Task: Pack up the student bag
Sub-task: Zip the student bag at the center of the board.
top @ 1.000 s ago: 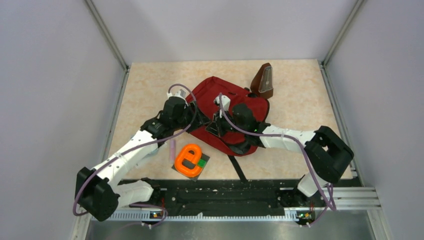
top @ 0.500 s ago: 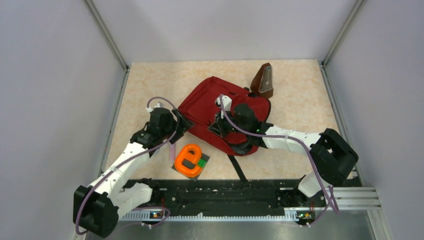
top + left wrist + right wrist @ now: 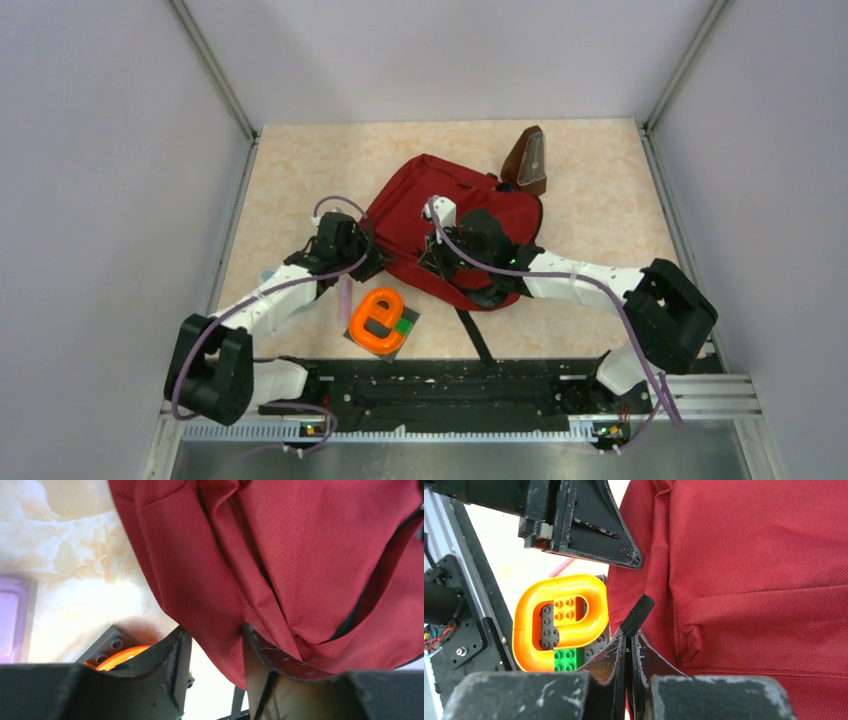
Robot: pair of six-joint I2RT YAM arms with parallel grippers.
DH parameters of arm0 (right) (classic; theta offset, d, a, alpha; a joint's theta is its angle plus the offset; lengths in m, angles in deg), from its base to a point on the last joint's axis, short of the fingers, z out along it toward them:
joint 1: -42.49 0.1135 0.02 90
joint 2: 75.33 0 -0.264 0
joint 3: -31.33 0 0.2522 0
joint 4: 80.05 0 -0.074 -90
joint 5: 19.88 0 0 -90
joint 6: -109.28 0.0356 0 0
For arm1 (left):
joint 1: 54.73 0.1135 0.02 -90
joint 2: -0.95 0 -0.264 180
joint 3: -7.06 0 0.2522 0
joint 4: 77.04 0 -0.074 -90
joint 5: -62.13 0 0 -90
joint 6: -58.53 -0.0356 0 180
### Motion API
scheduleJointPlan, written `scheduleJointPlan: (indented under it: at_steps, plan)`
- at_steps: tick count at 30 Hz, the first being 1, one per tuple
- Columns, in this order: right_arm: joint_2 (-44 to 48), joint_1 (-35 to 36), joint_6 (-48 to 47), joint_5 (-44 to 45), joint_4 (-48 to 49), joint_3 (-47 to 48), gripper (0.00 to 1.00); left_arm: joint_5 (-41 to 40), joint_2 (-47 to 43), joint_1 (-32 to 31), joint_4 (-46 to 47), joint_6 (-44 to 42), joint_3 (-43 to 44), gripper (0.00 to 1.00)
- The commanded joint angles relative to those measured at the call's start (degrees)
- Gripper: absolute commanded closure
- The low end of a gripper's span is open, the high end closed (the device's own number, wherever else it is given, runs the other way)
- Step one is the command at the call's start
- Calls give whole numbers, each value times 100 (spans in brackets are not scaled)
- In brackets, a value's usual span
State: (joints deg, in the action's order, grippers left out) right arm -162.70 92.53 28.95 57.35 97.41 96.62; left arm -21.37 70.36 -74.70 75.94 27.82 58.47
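The student bag (image 3: 415, 205), dark red with black zippers, lies flat mid-table. My right gripper (image 3: 433, 262) sits at its near edge, shut on a black pull strap (image 3: 637, 614) of the bag; the right wrist view shows the gripper (image 3: 629, 641) closed with the strap sticking out between its tips. My left gripper (image 3: 374, 263) is at the bag's near-left edge. In the left wrist view the gripper (image 3: 215, 652) is open, with the hanging edge of the red fabric (image 3: 220, 595) between its fingers and touching the right one.
An orange ring toy on a grey and green brick plate (image 3: 379, 321) lies just in front of the bag. A thin purple item (image 3: 345, 297) lies to its left. A brown pyramid metronome (image 3: 527, 160) stands at the bag's far right corner. A black strap (image 3: 473, 335) trails toward the rail.
My left gripper pulled back off the top of the bag to the left, then came in lower at the bag's near-left edge. My right gripper has stayed put on the strap.
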Motion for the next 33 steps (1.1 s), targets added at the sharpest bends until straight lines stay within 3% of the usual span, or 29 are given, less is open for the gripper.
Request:
scheduleJointPlan:
  at_steps: [1,4,5,14,23,33]
  plan:
    - [371,156,-302,242,-265,344,100,287,499,21,447,-304,226,65]
    - [486,224,-398,595,-777,487,100,291,648,20,381,-485,412,95]
    - [557,237,-433,695,-911,511,100,290,647,19,344,-555,470,100]
    - [1436,252,-378,1182,-1540,-11,100,4,529,174,78,-848,616,100]
    - [2024,256,-84,1215,-2081,-458,100,44,701,775,-34,-1261,870,100]
    - [2656,252,136,1656,-2735,-582,100,266,1881,1685,-98,-2049,2124,100]
